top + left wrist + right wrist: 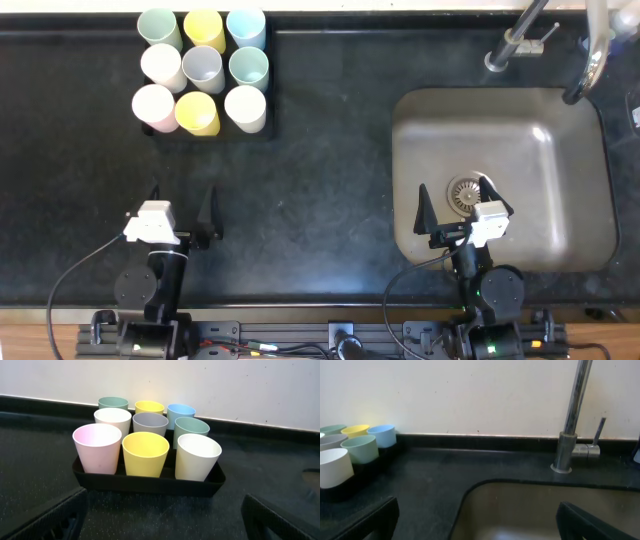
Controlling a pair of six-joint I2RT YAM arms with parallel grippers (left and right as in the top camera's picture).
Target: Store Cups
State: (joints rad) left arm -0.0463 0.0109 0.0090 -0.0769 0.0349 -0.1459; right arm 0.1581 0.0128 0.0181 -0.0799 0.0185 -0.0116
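Black counter [320, 150] spans the top view. Steel sink [545, 170] sits at right, with the faucet [518, 38] at upper right behind it. Black tray [150, 485] is at upper left of the top view. Left gripper [183, 205] is at lower left over bare counter, claw released, nothing held. Right gripper [458, 205] is at lower right over the sink near the drain [466, 190], claw released, nothing held. Nine cups [203, 68] stand upright in the tray, three rows of three: pink, yellow, white nearest the arms; white, grey, green; green, yellow, blue at the back.
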